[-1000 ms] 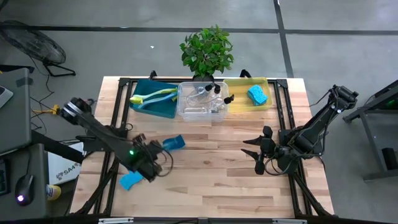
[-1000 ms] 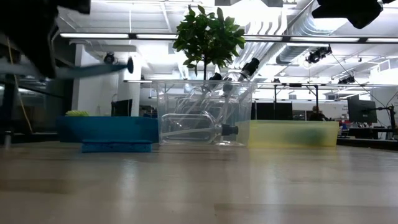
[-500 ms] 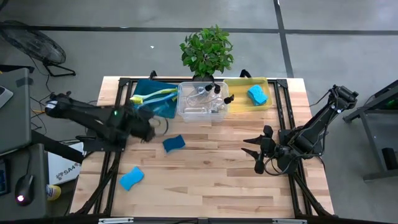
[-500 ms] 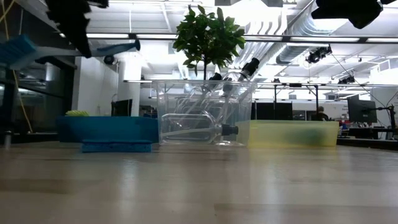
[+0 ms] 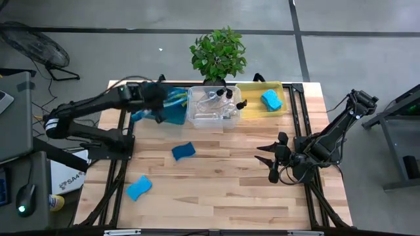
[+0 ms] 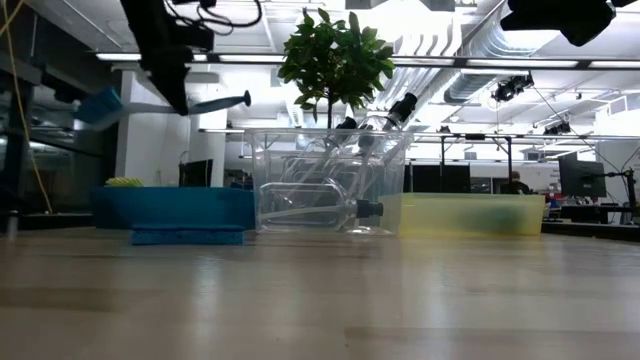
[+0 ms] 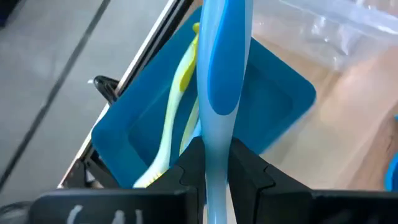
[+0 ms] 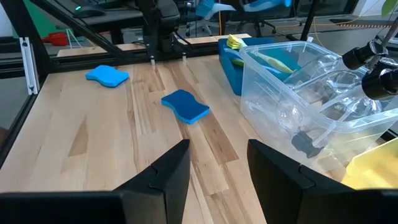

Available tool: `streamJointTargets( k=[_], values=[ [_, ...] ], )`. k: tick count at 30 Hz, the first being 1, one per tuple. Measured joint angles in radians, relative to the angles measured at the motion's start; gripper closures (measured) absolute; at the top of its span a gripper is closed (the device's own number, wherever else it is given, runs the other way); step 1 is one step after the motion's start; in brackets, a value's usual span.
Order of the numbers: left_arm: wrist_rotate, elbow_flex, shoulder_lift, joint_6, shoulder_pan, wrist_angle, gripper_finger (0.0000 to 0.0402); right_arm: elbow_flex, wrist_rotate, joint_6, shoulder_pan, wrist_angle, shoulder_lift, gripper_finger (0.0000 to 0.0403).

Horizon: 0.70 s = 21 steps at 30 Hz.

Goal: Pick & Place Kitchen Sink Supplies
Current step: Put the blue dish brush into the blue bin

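The left gripper (image 7: 214, 163), at eleven o'clock on the table, clamps a blue dish brush (image 7: 221, 74) above the teal bin (image 7: 273, 106). The right gripper (image 5: 274, 159), at three o'clock, hangs with fingers apart. No writing is readable.

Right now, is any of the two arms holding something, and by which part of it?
The left gripper holds the blue dish brush by its handle, above the teal bin. The right gripper holds nothing; its jaws stand open.
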Motion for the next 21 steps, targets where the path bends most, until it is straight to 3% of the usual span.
streamJointTargets(
  k=[3,8,21],
  values=[
    [0.093,0.000,0.018,0.068,0.104,0.051,0.0363,0.000,0.000,0.000,0.000,0.000,0.000,0.0249],
    [0.146,0.000,0.069,0.108,0.226,0.075,0.0363,0.000,0.000,0.004,0.000,0.000,0.000,0.0249],
    [0.279,0.000,0.243,0.205,0.381,0.098,0.0363,-0.001,0.018,0.007,0.000,-0.044,0.000,0.0249]
  ],
)
